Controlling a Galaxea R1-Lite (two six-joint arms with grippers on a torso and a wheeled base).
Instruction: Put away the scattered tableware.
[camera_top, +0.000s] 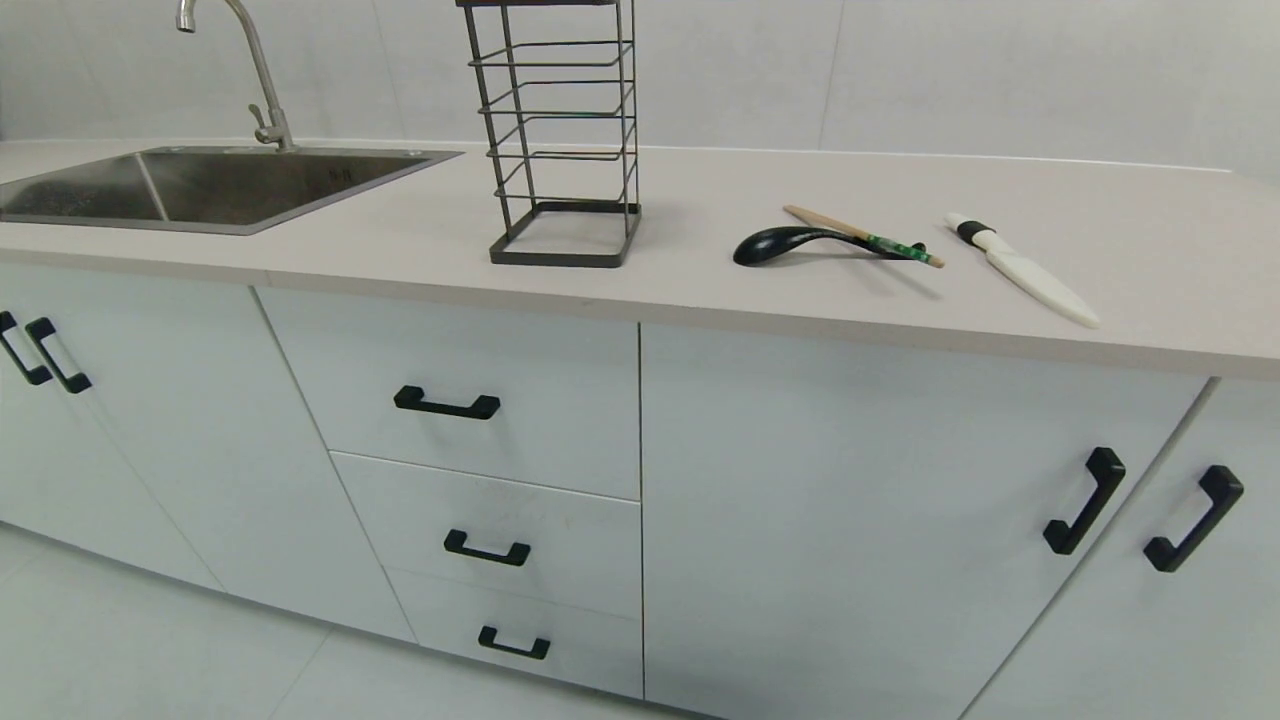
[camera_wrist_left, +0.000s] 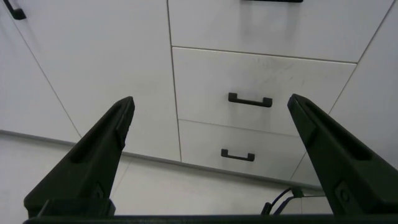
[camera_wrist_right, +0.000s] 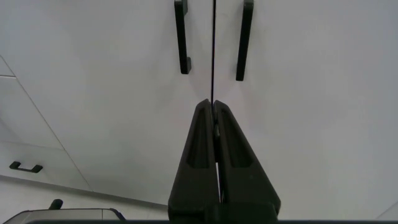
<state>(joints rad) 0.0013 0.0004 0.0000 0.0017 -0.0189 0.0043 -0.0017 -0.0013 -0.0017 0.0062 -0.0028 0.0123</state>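
Our left gripper (camera_wrist_left: 211, 99) stands spread wide, its two black fingers (camera_wrist_left: 99, 155) far apart with nothing between them. That arm is level with the cabinet front and aimed at the lower white drawers (camera_wrist_left: 261, 81), each with a short black handle (camera_wrist_left: 250, 100). Some pale floor shows beneath them.

Our right gripper (camera_wrist_right: 213, 104) is pressed together, fingertip to fingertip, and grips nothing. It points straight at the seam between two white cabinet doors (camera_wrist_right: 93, 74), just beneath their pair of upright black bar handles (camera_wrist_right: 181, 37).

On the head view's clock face, the tableware lies on the pale beige worktop (camera_top: 800, 180). The glossy black plastic spoon (camera_top: 790, 243) rests at three o'clock from the base of the tall black wire rack (camera_top: 562, 140), bowl toward the rack. The wooden chopsticks with a green patterned end (camera_top: 865, 237) cross the end of its handle, touching it. The white knife with a black band (camera_top: 1020, 270) lies at three o'clock from the spoon, near but apart, its tip toward four o'clock, close to the worktop's front edge.

At nine o'clock from the rack sits the stainless steel sink (camera_top: 200, 185), and the curved metal tap (camera_top: 255, 70) stands at its far rim.
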